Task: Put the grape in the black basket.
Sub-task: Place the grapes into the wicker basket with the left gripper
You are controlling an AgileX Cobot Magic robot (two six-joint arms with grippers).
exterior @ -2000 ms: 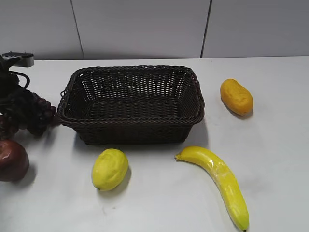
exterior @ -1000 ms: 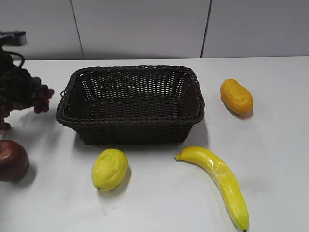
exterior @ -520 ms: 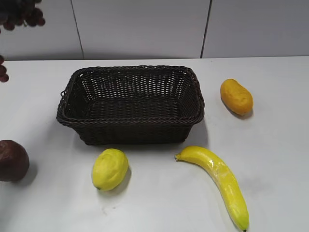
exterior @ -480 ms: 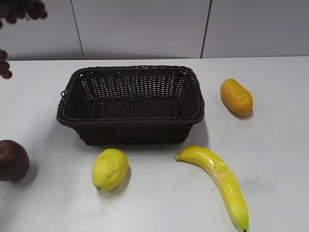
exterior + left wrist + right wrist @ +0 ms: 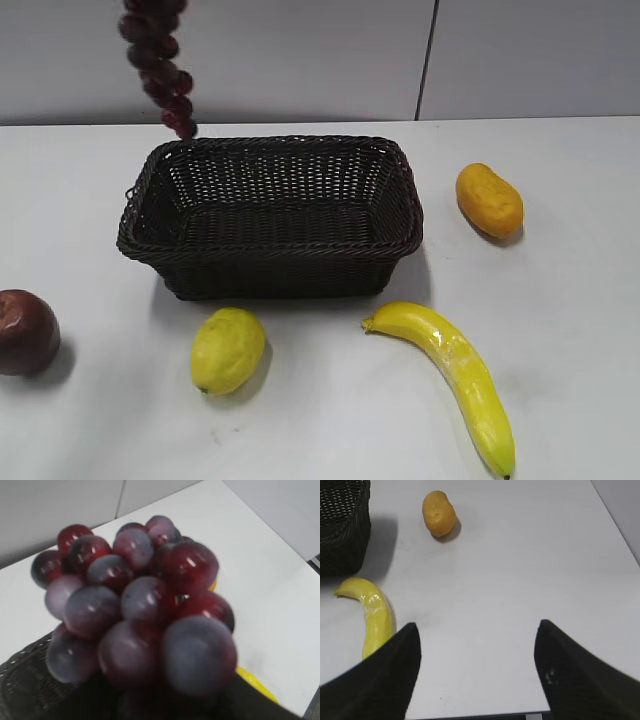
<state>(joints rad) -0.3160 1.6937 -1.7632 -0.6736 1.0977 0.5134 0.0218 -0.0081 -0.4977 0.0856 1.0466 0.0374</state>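
The grape (image 5: 158, 62) hangs lengthwise above the black basket's (image 5: 270, 247) back-left corner, off its middle. The left arm carries it, its gripper's jaws closed on the bunch. The right gripper (image 5: 476, 645) stands apart.

A white worktop (image 5: 560, 330) carries four loose fruits. A dark red apple (image 5: 25, 332) sits at the far left edge, partly cut off by the frame. A yellow lemon (image 5: 228, 349) lies near the front, left of centre. To its right a yellow banana (image 5: 455, 372) curves toward the front edge, its stem end pointing left. An orange mango (image 5: 489, 200) rests well back on the right, apart from the banana. Behind the worktop stands a pale grey panelled wall (image 5: 300, 55) with dark vertical seams.
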